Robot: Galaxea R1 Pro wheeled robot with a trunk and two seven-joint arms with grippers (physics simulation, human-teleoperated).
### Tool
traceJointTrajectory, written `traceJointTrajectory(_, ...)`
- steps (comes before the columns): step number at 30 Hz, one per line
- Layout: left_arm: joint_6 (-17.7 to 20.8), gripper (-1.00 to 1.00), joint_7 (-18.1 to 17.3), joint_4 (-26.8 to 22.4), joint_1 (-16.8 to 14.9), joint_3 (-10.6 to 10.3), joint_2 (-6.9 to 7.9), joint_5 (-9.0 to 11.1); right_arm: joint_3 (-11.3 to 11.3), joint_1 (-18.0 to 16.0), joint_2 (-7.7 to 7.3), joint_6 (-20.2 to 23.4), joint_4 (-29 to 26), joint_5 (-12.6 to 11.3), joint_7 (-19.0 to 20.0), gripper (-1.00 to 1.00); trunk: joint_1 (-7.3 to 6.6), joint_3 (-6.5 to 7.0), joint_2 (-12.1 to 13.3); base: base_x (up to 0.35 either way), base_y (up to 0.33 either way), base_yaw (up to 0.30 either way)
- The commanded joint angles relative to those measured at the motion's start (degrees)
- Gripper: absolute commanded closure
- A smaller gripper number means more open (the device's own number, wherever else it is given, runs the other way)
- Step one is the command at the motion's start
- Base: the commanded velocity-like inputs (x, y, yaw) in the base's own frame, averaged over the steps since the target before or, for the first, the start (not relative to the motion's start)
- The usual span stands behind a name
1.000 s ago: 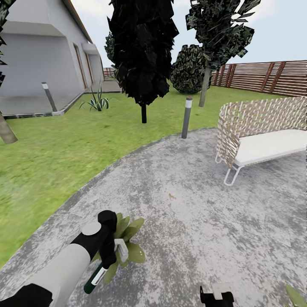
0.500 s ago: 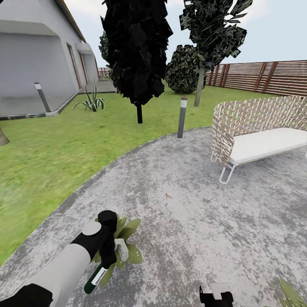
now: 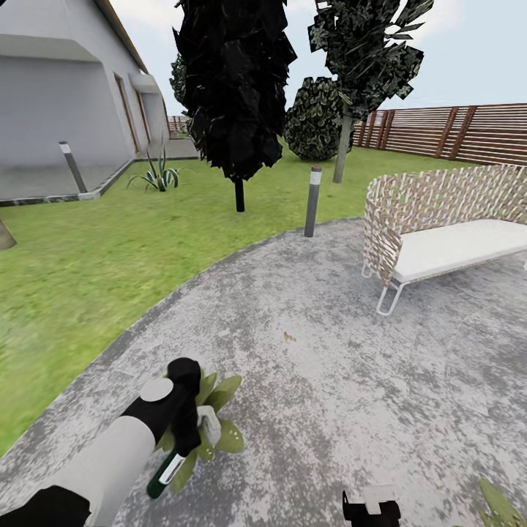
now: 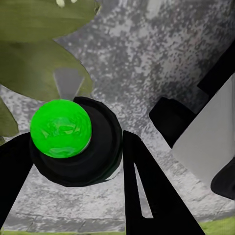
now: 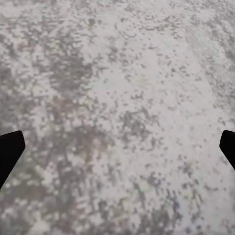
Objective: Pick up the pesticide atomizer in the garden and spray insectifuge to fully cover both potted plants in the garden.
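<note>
My left gripper (image 3: 192,439) is clamped on the atomizer (image 3: 167,472), a slim dark-green bottle with a white label and a pale trigger head, tilted so its base points down toward me. It hangs directly over a plant (image 3: 214,417), a low rosette of broad, pointed, matte green leaves sitting on the paving (image 3: 329,366). In the left wrist view I look along the two black fingers (image 4: 147,191) at the bottle (image 4: 61,128) end-on: a glossy bright-green disc ringed in black, pinched between them, with the olive leaves (image 4: 44,58) just beyond and a few whitish specks (image 4: 60,3) at the leaf edge. My grey forearm with its black cuff runs up from the lower left corner of the head view.

My right gripper (image 3: 372,506) shows as a black block with a pale cap at the bottom edge of the head view. Its wrist camera shows two black fingertips (image 5: 10,149) spread wide apart with nothing between them, above mottled grey, speckled stone (image 5: 117,117).

A second plant (image 3: 498,501) pokes a few leaves in at the lower right corner. The paving is a round, rough grey patch bordered by lawn (image 3: 88,256). A wicker bench (image 3: 439,227) with a white cushion and thin white wire legs stands on it to the right, a slim grey bollard (image 3: 312,200) at its far rim.
</note>
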Motion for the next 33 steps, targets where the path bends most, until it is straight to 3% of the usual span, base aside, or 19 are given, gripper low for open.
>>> traceJointTrajectory(1, 0.6, 1.0, -0.5, -0.1, -0.2, -0.1, -0.18, -0.4, -0.3, 0.0, 0.02, -0.1, 0.0, 0.6, -0.3, -1.0, -0.01, -0.05, 0.0, 0.0, 0.0, 0.0)
traceJointTrajectory(16, 0.6, 1.0, -0.5, -0.1, -0.2, 0.0, 0.71, -0.5, -0.3, 0.0, 0.02, -0.1, 0.0, 0.6, -0.3, -1.0, 0.43, -0.79, -0.8, 0.0, 0.0, 0.0)
traceJointTrajectory(19, 0.6, 1.0, -0.5, -0.1, -0.1, -0.1, 0.08, -0.5, -0.3, 0.0, 0.02, -0.1, 0.0, 0.6, -0.3, -1.0, 0.43, -0.79, -0.8, 0.0, 0.0, 0.0)
traceJointTrajectory(24, 0.7, 1.0, -0.5, -0.1, -0.3, -0.3, -3.24, -0.5, -0.3, 0.0, 0.02, -0.1, 0.0, 0.6, -0.3, -1.0, 0.43, -0.79, -0.8, 0.0, 0.0, 0.0)
traceJointTrajectory(26, 0.7, 1.0, -0.5, -0.1, -0.3, -0.3, -3.5, -0.6, -0.3, 0.0, 0.02, -0.1, 0.0, 0.6, -0.3, -1.0, 0.43, -0.79, -0.8, 0.0, 0.0, 0.0)
traceJointTrajectory(29, 0.6, 1.0, -0.5, -0.1, -0.3, 0.0, -2.77, -0.6, -0.3, 0.0, 0.02, -0.1, 0.0, 0.6, -0.3, -1.0, 0.43, -0.79, -0.8, 0.0, 0.0, 0.0)
traceJointTrajectory(31, 0.6, 1.0, -0.5, 0.3, 0.0, 0.1, -0.99, -0.3, -0.3, 0.0, 0.02, -0.1, 0.0, 0.6, -0.3, -1.0, 0.43, -0.79, -0.8, 0.0, 0.0, 0.0)
traceJointTrajectory(32, 0.6, 1.0, -0.5, 0.7, 0.2, 0.1, 0.96, 0.1, -0.3, 0.0, 0.02, -0.1, 0.0, 0.6, -0.3, -1.0, 0.43, -0.79, -0.8, 0.0, 0.0, 0.0)
traceJointTrajectory(33, 0.6, 1.0, -0.4, 0.8, 0.3, 0.1, 1.25, 0.1, -0.3, 0.0, 0.02, -0.1, 0.0, 0.6, -0.3, -1.0, 0.43, -0.79, -0.8, 0.0, 0.0, 0.0)
